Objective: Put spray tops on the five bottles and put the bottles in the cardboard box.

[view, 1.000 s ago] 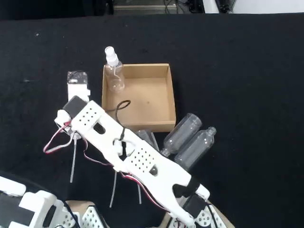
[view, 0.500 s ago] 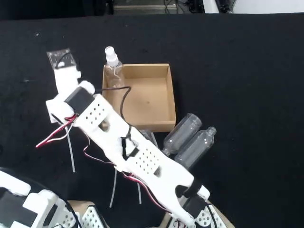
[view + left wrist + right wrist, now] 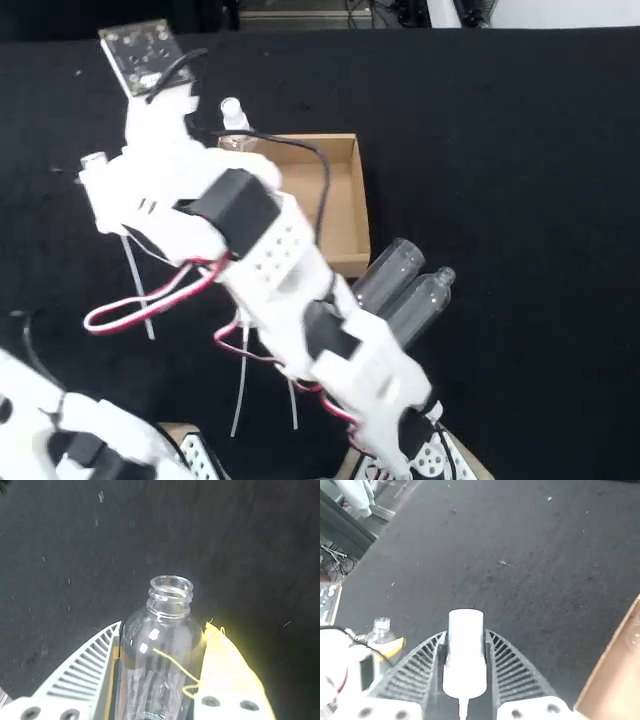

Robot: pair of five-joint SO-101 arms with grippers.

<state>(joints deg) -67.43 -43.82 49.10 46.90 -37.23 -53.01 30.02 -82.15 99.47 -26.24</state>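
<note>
My right gripper [image 3: 465, 635] is shut on a white spray top [image 3: 465, 652], held above the black table. From above, this gripper [image 3: 100, 175] is left of the cardboard box [image 3: 362, 200], and the top's thin tube [image 3: 138, 290] hangs below it. My left gripper [image 3: 164, 626] is shut on a clear, uncapped bottle [image 3: 171, 595]. That bottle [image 3: 381, 626] also appears far off in the right wrist view. One bottle with a spray top [image 3: 233, 112] stands in the box's back left corner. Two bare bottles [image 3: 385, 275] [image 3: 418, 305] lie right of the box's front.
Two spray tops with dip tubes [image 3: 240, 395] [image 3: 293, 405] lie on the table near the front, partly under the right arm. The box is well to the right of the right gripper. The table's right quarter is bare black cloth.
My right arm rose almost straight up, lifting the spray top and its tube off the table. It now covers the bottle that lay at the box's front edge.
</note>
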